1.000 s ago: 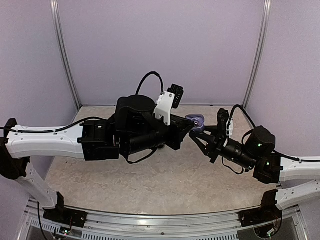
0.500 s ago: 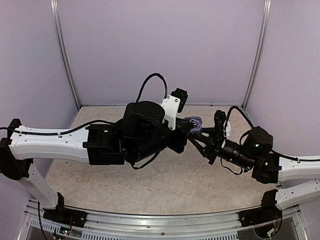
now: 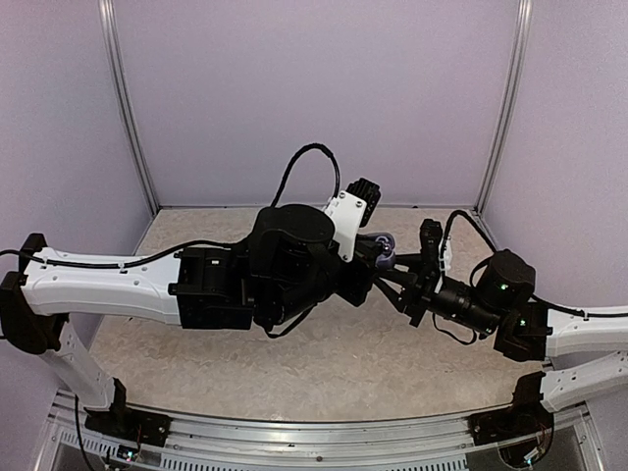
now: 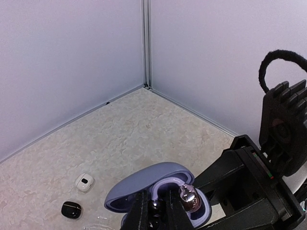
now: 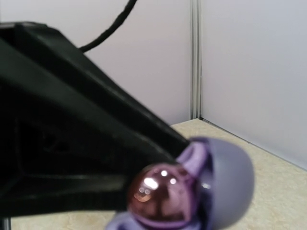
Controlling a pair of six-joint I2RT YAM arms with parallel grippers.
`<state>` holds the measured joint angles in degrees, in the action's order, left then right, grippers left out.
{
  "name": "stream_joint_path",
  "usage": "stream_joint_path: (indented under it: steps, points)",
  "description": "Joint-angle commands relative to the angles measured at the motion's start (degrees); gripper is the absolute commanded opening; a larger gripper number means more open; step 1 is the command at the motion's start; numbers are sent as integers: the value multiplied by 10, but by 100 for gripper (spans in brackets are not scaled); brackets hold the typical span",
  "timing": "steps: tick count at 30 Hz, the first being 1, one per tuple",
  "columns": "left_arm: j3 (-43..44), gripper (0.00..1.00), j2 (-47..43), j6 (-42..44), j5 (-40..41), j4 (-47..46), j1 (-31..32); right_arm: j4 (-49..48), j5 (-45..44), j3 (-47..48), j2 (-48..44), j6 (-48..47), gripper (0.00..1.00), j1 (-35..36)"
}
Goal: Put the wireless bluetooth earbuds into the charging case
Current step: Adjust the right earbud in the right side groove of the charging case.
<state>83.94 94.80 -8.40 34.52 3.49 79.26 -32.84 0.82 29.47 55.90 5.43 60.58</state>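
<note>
Two black robot arms meet in mid-air. The right tool (image 3: 391, 263) has its jaws drawn narrow at the far edge of an open, lavender, pebble-shaped plastic charging case (image 4: 144, 184). It appears to be holding the case up off the surface so that the wells face the other arm. Just ahead of the left tool (image 4: 157, 213), beside its tips, a glossy pink-purple rounded earbud (image 4: 190, 200) sits in one well of the case. The left tool's jaws are nearly together. Something small and dark lies between them, possibly a second earbud, but it is too hidden to be sure. Far beneath the left tool, a small white rounded case (image 4: 84, 182) and a small black rounded case (image 4: 71, 210) lie near each other on the beige, marble-patterned surface (image 4: 120, 139). Beyond the tool, plain pale lilac walls (image 4: 72, 62) meet at a metal corner post (image 4: 146, 43).
</note>
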Motion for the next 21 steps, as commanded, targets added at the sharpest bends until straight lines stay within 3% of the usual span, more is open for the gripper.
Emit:
stream_joint_path:
  steps: [1, 21]
  points:
    - [1, 0, 13, 15, -5, 33, 7, -58, 12, -4, -28, 6, 0, 6]
    - [-14, 21, 0, 20, -12, 30, 11, -68, 8, -12, -43, 8, 0, 6]
